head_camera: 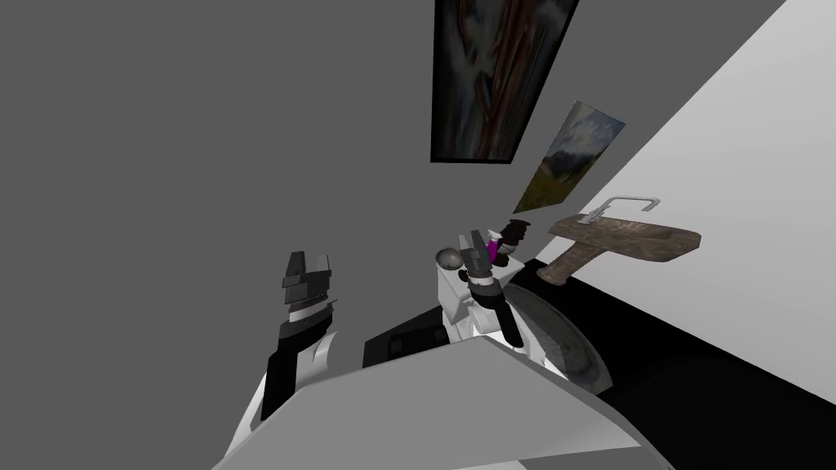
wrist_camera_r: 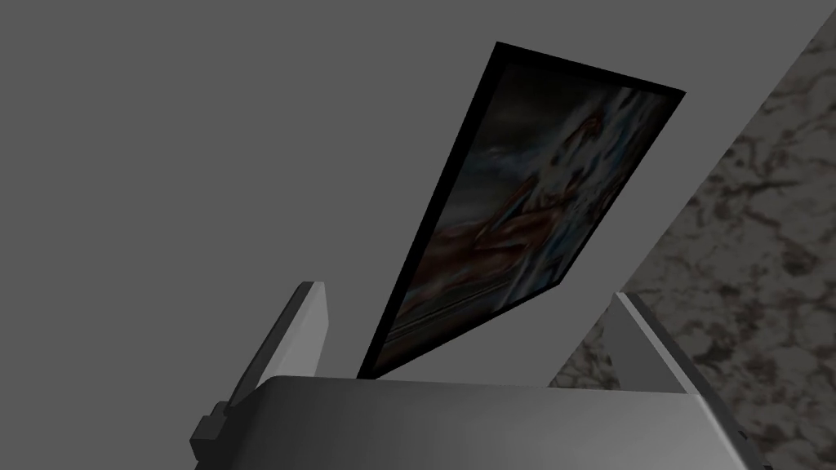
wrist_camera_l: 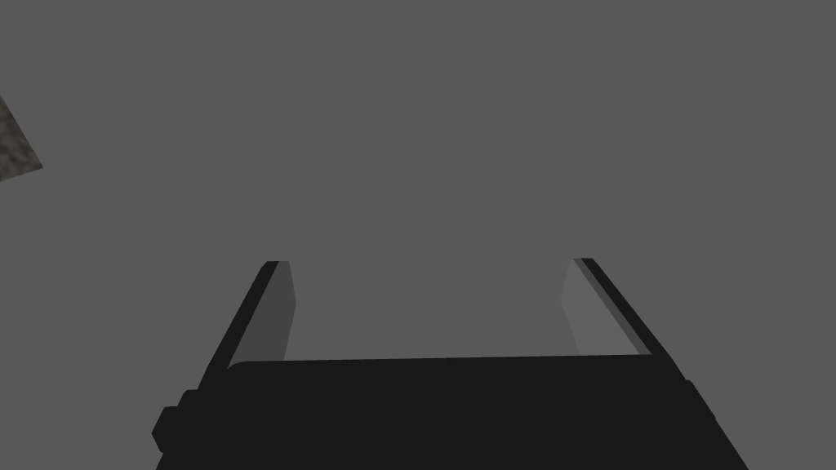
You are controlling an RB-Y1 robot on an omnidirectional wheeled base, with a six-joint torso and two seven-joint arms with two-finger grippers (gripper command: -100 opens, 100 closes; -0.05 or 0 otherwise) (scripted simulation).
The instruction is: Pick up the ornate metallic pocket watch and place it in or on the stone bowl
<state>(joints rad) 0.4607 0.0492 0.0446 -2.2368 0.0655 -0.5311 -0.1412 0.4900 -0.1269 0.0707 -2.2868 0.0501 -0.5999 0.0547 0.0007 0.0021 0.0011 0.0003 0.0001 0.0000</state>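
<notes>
Grey and round, what may be the stone bowl (head_camera: 447,259) lies just beside the released right gripper (head_camera: 472,241), to its left; the left gripper (head_camera: 306,259), also released, hangs well apart.

The left forearm (head_camera: 282,367) is a black sleeve edged by a white shell, ending at a ribbed grey collar, while the right forearm (head_camera: 510,322) is a slim black rod. The left gripper (wrist_camera_l: 429,263) has a matte black box for a body, the right gripper (wrist_camera_r: 469,298) a smoother grey one with a rounded edge. Each carries two thin, flat grey fingers (wrist_camera_r: 304,326).
</notes>
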